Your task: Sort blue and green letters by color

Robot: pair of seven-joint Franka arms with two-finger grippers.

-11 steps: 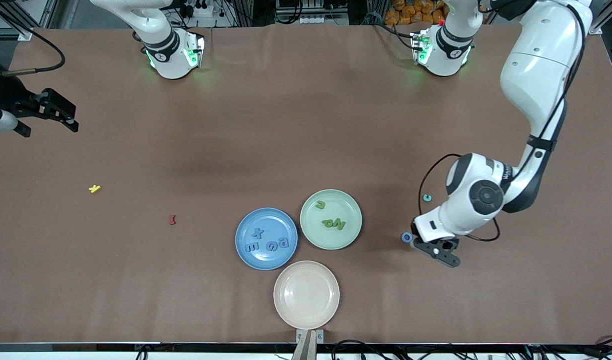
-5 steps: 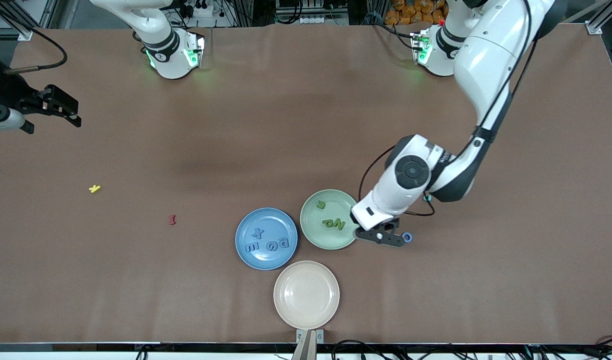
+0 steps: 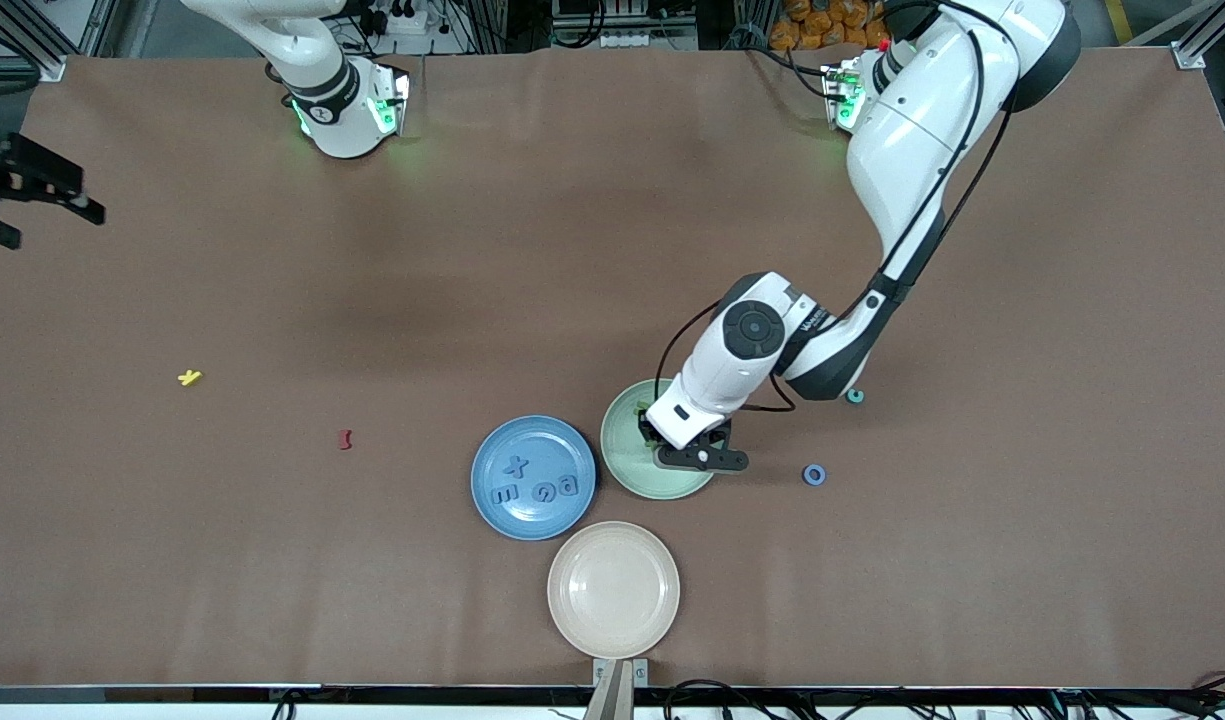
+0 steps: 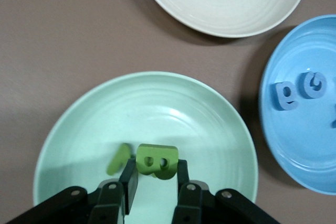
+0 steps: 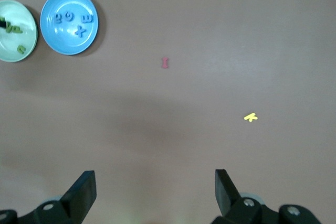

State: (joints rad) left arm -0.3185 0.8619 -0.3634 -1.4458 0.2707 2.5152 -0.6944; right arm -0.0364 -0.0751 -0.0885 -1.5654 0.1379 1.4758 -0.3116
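My left gripper [image 3: 684, 448] hangs over the green plate [image 3: 624, 445], shut on a lime green letter B [image 4: 156, 161]. Another green letter [image 4: 118, 159] lies in that plate beside the fingers [image 4: 129, 178]. Most of the plate's letters are hidden under the arm in the front view. The blue plate [image 3: 533, 478] next to it holds several blue letters, among them an X [image 3: 515, 465] and an E [image 3: 505, 494]. A blue O [image 3: 814, 474] lies on the table toward the left arm's end. My right gripper [image 5: 155, 192] waits open over the right arm's end of the table [image 3: 32, 190].
An empty beige plate [image 3: 613, 590] sits nearer the front camera than the two coloured plates. A yellow letter [image 3: 189, 377] and a dark red piece [image 3: 345, 439] lie toward the right arm's end. A small teal piece [image 3: 855, 397] lies by the left arm.
My left arm has swung from beside the blue O to over the green plate, its grip unchanged. The right gripper has drifted toward the robots' bases.
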